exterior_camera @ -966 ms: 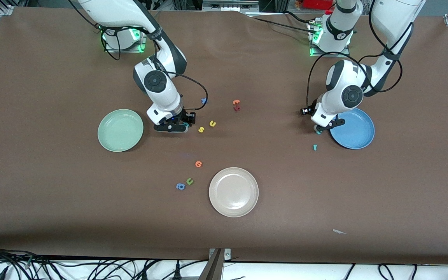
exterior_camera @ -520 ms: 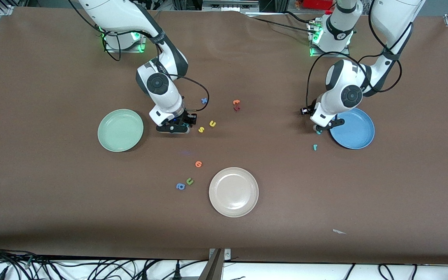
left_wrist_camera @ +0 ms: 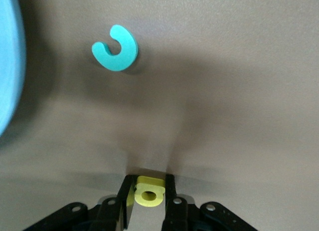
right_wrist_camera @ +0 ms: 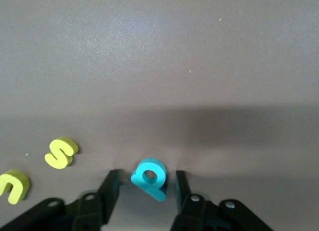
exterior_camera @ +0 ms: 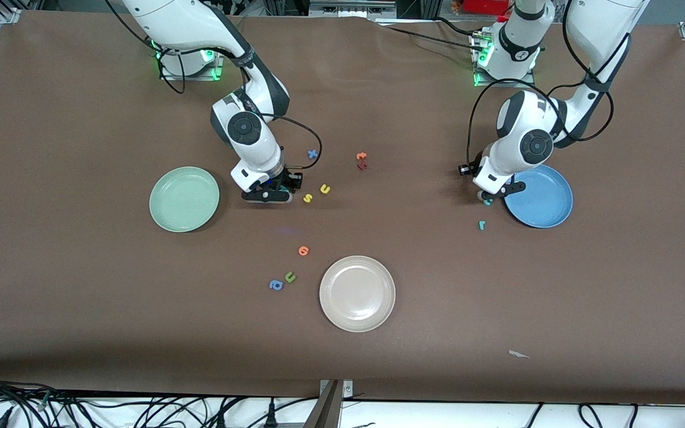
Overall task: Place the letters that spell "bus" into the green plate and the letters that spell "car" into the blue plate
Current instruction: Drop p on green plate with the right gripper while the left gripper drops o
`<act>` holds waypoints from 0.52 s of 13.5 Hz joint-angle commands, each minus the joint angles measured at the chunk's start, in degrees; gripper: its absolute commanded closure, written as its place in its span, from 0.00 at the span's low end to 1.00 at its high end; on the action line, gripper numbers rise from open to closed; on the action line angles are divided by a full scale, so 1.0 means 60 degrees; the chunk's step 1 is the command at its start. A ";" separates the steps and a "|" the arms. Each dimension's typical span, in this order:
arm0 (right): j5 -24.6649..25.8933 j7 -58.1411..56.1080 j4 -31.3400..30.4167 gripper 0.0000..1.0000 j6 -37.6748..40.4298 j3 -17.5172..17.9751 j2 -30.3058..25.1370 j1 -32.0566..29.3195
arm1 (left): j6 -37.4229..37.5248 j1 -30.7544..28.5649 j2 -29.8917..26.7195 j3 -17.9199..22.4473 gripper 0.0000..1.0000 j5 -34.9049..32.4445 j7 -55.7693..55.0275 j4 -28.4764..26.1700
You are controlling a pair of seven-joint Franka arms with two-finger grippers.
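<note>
My right gripper (exterior_camera: 283, 191) is down on the table beside the green plate (exterior_camera: 184, 198). Its fingers stand open around the teal "b" (right_wrist_camera: 148, 178), with a gap on each side. The yellow "s" (exterior_camera: 307, 198) and yellow "u" (exterior_camera: 325, 189) lie just past it toward the left arm's end. My left gripper (exterior_camera: 489, 198) is low at the edge of the blue plate (exterior_camera: 541, 199). Its fingers press the yellow "a" (left_wrist_camera: 149, 192) on both sides. The teal "c" (left_wrist_camera: 115, 48) lies close by. The teal "r" (exterior_camera: 481, 224) is nearer the front camera.
A cream plate (exterior_camera: 357, 293) sits mid-table, nearer the camera. Beside it lie an orange letter (exterior_camera: 303, 251), an olive "u" (exterior_camera: 289, 277) and a blue "a" (exterior_camera: 276, 285). A blue letter (exterior_camera: 313, 154) and an orange and red pair (exterior_camera: 361, 160) lie between the arms.
Both grippers' fingers have drawn inward around their letters. The right hand has shifted slightly toward the yellow letters. The left hand has barely moved.
</note>
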State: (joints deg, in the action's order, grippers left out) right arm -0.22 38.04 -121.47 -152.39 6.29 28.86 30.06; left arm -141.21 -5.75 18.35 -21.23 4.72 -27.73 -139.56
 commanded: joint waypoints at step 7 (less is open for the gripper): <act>0.0110 -0.0026 0.0088 0.81 0.0522 -0.0241 -0.0427 0.0058 | 0.2949 -0.1322 -0.0421 0.0111 0.85 0.0179 0.1582 0.2410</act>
State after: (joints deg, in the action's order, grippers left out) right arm -0.22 38.01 -121.10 -152.07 5.99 28.64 30.08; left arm -129.87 -8.61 16.62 -20.56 4.72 -25.34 -129.52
